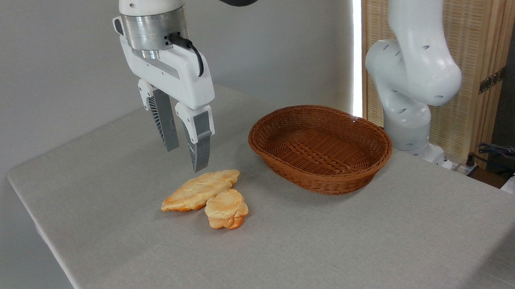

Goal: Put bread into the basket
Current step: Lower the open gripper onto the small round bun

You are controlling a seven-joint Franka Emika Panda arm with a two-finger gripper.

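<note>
claw (186, 155) released, empty, above counter | bread (226, 209) lies below, nearer camera, slightly right | touches braided loaf (198, 190) | basket (285, 169) right

Small round lumpy bread (226, 209), golden-orange crust, pale top, flat on the table (377, 244) toward its left edge, touching a longer loaf (200, 190), brown oval wicker basket (320, 148), upright, empty, near the back edge

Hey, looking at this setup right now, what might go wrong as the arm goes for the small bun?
1. The bun lies against the longer loaf, so the open fingers may shove or catch the loaf.
2. The gripper hangs over the loaf rather than the bun, so it might take the wrong bread to the basket.
</note>
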